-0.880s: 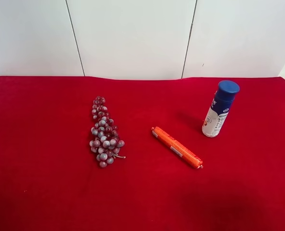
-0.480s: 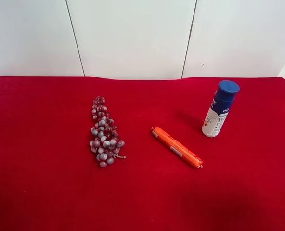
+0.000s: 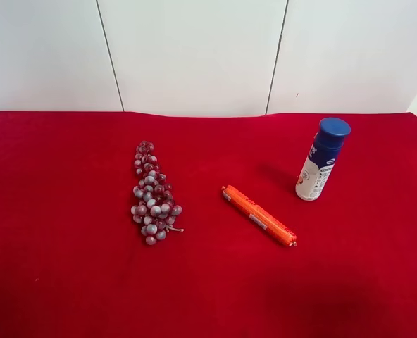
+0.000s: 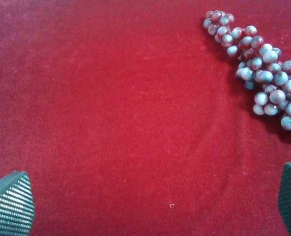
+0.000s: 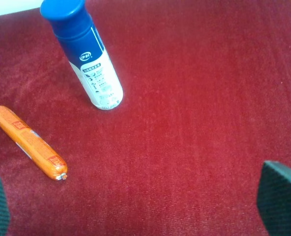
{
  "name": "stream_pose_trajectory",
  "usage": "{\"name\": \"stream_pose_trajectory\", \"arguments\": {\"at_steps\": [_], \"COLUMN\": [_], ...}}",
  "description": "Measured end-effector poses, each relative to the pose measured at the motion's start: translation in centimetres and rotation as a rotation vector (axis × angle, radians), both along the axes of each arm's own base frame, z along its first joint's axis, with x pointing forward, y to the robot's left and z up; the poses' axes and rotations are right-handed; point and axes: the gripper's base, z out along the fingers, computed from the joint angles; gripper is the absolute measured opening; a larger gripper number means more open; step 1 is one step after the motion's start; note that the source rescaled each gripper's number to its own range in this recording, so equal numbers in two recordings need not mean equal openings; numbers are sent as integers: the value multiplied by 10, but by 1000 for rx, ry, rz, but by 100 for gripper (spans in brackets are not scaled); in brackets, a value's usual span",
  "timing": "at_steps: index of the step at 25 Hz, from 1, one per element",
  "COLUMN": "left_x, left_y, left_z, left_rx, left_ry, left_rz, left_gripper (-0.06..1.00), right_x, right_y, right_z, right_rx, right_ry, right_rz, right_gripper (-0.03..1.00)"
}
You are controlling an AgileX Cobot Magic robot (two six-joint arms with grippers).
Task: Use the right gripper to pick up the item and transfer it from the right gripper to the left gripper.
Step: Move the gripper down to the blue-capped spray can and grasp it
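Note:
The white bottle (image 3: 322,159) with a dark blue cap stands upright on the red cloth at the exterior high view's right. It also shows in the right wrist view (image 5: 86,56). My right gripper (image 5: 133,204) is open and empty; only its two dark fingertips (image 5: 280,196) show. My left gripper (image 4: 150,201) is open and empty over bare red cloth, its fingertips (image 4: 10,204) wide apart. Neither arm shows in the exterior high view.
An orange sausage-shaped tube (image 3: 258,215) lies near the middle of the cloth, also in the right wrist view (image 5: 30,142). A purple grape bunch (image 3: 152,193) lies to its left, also in the left wrist view (image 4: 261,69). A white panelled wall (image 3: 194,53) stands behind.

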Motion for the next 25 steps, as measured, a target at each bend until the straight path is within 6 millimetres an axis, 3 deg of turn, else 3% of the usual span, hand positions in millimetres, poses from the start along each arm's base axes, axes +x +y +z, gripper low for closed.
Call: {"name": "stream_pose_trajectory", "arguments": {"at_steps": [21, 25], "left_x": [0, 0], "left_y": [0, 0], "left_z": [0, 0], "left_rx": [0, -1], "left_ry": [0, 0], "left_rz": [0, 3], "left_gripper": [100, 100], "right_x": [0, 2], "right_y": [0, 0], "right_z": [0, 16], "right_rx": [-8, -15], "right_ry": [-2, 0], "right_rz": [8, 10], "right_gripper": [100, 100]}}
